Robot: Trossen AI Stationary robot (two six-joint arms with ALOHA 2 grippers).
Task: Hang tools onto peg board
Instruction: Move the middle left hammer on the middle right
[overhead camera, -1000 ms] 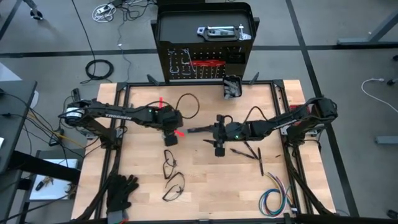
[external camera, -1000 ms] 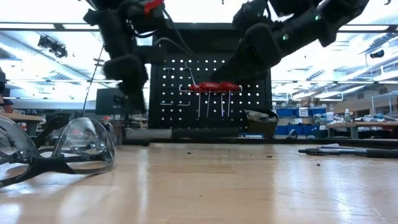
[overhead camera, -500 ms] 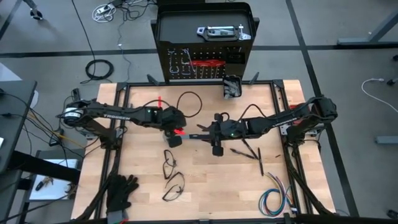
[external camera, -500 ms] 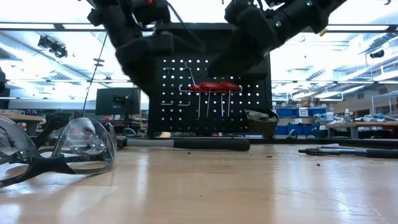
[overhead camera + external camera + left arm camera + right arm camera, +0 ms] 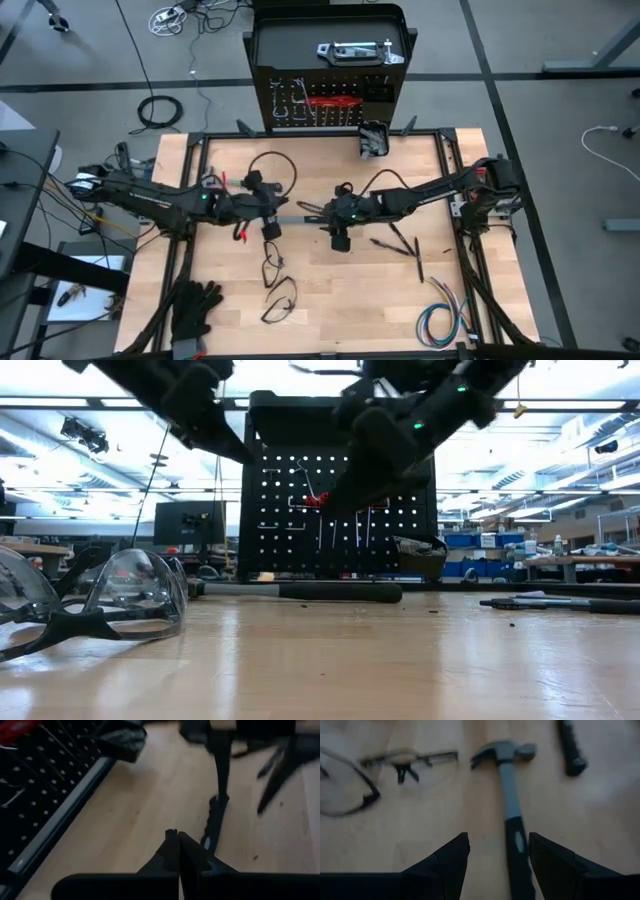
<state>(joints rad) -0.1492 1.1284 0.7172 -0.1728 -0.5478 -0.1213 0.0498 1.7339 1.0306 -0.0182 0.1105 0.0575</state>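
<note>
Nearest lie the clear safety glasses [image 5: 95,605], then mid-table the hammer [image 5: 509,795] lies flat under the right gripper [image 5: 497,852] (fingers wide apart, holding nothing), the left gripper [image 5: 177,851] shut tight and empty beside it, and farthest stands the peg board [image 5: 328,85], no writing readable

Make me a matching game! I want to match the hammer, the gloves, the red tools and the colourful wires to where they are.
Things:
1. hammer
2. black gloves
3. red-handled tools
4. coloured wire bundle

Places:
A. hanging on the peg board
B. right corner of the table, far from the peg board
C. lying flat mid-table
D. left corner of the table, far from the peg board

Pairs: 1-C, 2-D, 3-A, 4-B
</note>
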